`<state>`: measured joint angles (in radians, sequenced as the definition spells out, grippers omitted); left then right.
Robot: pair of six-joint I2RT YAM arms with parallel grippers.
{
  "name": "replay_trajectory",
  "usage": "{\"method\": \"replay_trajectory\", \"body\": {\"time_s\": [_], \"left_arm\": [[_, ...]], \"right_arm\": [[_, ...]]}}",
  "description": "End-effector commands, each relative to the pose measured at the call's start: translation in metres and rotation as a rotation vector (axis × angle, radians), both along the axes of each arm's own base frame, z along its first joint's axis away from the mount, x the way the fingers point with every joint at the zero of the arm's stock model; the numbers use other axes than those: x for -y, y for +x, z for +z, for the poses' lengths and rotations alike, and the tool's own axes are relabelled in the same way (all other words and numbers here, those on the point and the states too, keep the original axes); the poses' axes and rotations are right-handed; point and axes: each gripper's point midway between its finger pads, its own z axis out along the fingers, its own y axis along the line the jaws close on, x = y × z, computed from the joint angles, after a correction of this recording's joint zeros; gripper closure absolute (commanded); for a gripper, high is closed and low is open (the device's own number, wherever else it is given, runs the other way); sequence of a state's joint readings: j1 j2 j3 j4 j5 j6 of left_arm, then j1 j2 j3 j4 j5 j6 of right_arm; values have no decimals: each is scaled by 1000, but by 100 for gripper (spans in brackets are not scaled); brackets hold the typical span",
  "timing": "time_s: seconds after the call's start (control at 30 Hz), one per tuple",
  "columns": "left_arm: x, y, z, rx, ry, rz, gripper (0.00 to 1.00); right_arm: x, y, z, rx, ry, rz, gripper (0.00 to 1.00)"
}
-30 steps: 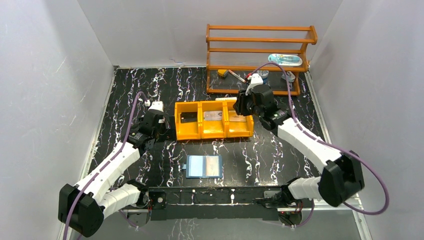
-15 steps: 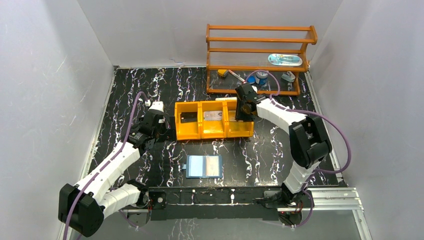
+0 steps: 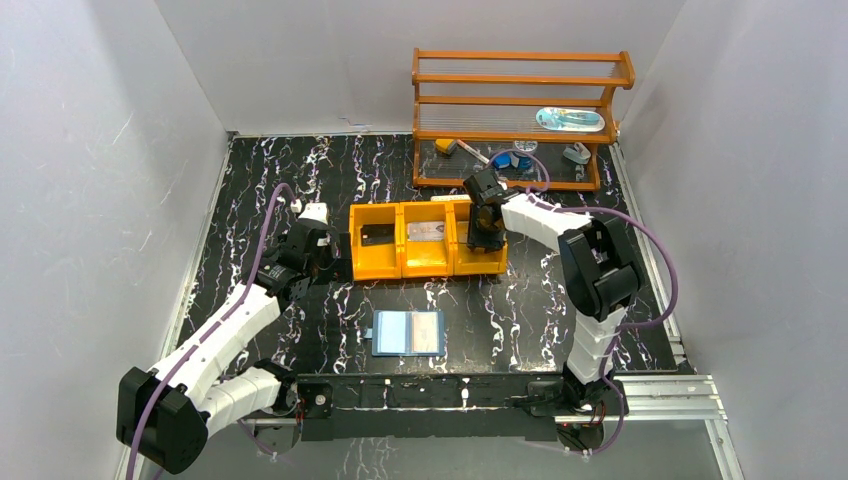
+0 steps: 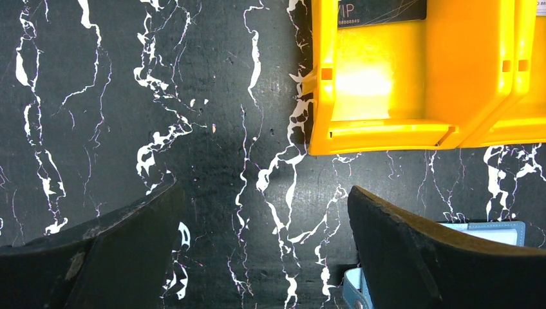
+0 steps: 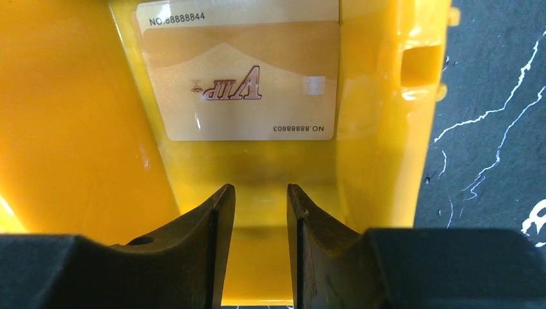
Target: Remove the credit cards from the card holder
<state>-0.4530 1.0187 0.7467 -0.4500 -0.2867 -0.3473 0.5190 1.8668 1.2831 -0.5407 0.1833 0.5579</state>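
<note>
2 credit cards [image 5: 241, 84] in right bin of tray [image 3: 425, 268] | right jaws above, slightly parted, empty | left jaws spread wide

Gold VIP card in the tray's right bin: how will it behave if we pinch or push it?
The gold rectangular VIP card looks thin and glossy, lying flat: probably light, stiff, hard to pinch from above. It overlaps a pale card, so a push may slide it.

The card holder [image 3: 408, 333] lies open and flat on the bench, its right leaf showing tan. In the orange tray [image 3: 425, 268], left to right, lie a dark card [image 3: 377, 237], a silvery card [image 3: 427, 231] and a gold VIP card [image 5: 241, 80] over a paler one.
</note>
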Motion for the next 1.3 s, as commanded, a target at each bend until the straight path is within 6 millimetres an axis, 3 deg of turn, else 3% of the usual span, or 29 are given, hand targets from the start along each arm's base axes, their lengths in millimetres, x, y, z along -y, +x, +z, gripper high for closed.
{"method": "replay_trajectory", "body": {"time_s": [0.0, 0.47, 0.6, 0.77, 1.03, 1.17, 1.27], "left_arm": [[-2, 1, 4, 10, 5, -2, 2], [-4, 1, 6, 17, 11, 1, 2], [-4, 1, 5, 14, 10, 0, 2], [-4, 1, 5, 13, 12, 1, 2], [-3, 1, 5, 12, 7, -4, 2], [-2, 1, 5, 11, 5, -6, 2], [-4, 1, 7, 17, 9, 0, 2]], "right_arm": [[-6, 19, 6, 59, -5, -12, 57], [-3, 48, 3, 169, -51, -91, 57], [-12, 54, 1, 201, -9, -75, 56], [-12, 51, 4, 177, -11, -73, 56], [-12, 29, 87, 315, 138, -53, 51], [0, 11, 101, 363, 126, -82, 44], [-18, -18, 116, 417, 142, -43, 38]]}}
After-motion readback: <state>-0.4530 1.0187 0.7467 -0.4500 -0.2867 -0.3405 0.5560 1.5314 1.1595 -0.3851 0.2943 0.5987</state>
